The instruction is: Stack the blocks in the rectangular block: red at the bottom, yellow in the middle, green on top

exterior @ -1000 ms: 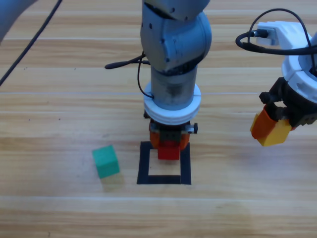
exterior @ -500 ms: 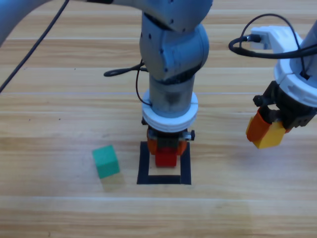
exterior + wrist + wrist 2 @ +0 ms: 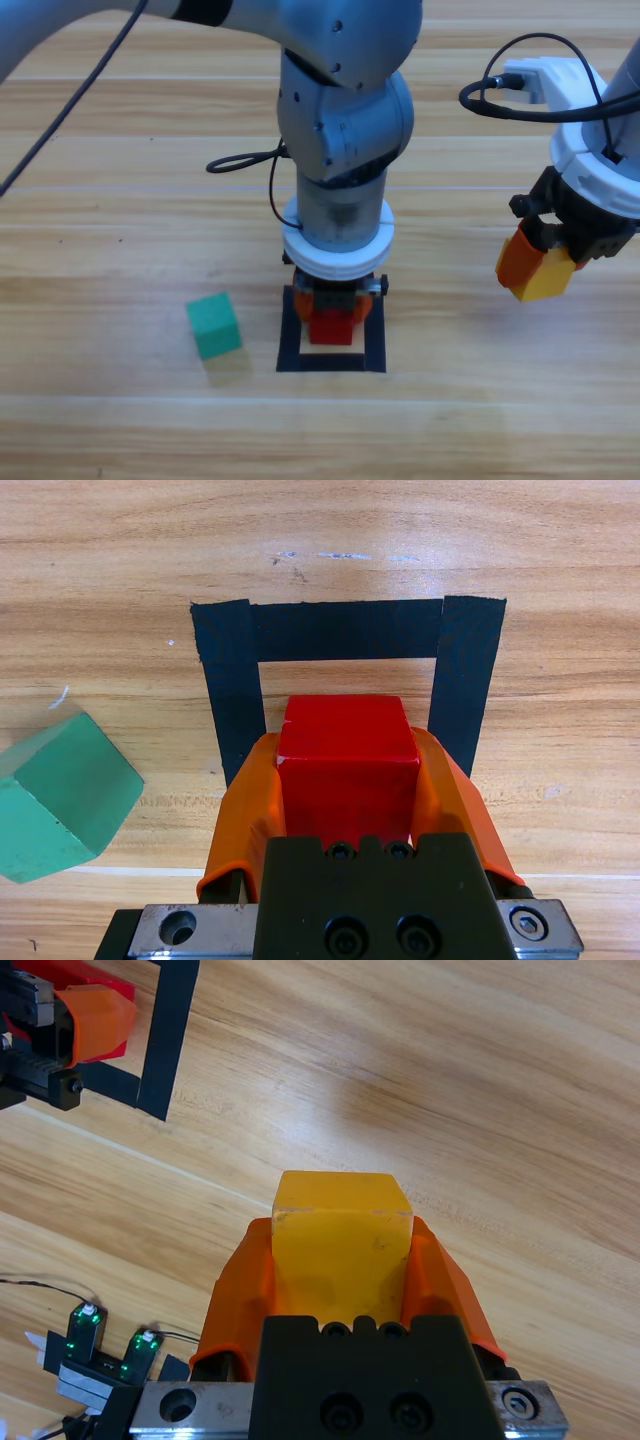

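My left gripper [image 3: 331, 305] hangs over the black tape square [image 3: 291, 340] in the middle of the wooden table [image 3: 120, 180], its 2 orange jaws pinching the red cube [image 3: 331, 327] from both sides. From above, my own arm hides most of that grip and only the lower part of the cube shows, inside the square toward its upper edge. My left wrist camera gives the grip plainly: the red cube [image 3: 347, 765] sits between the jaws with the tape outline [image 3: 227, 680] framing it on 3 sides, and I cannot tell from either view whether the cube touches the wood yet. That same camera catches a corner of the green cube [image 3: 58, 795] outside the square, which the high view places on the bare table [image 3: 560, 540] to the left of the tape [image 3: 213, 325], apart from it and turned slightly askew. My right gripper [image 3: 535, 268] waits well off to the right, jaws clamped on the yellow cube [image 3: 548, 277]. Its wrist camera shows the yellow cube [image 3: 342, 1240] held above bare wood, with the tape square [image 3: 168, 1040] and my left gripper [image 3: 95, 1020] small in the far corner
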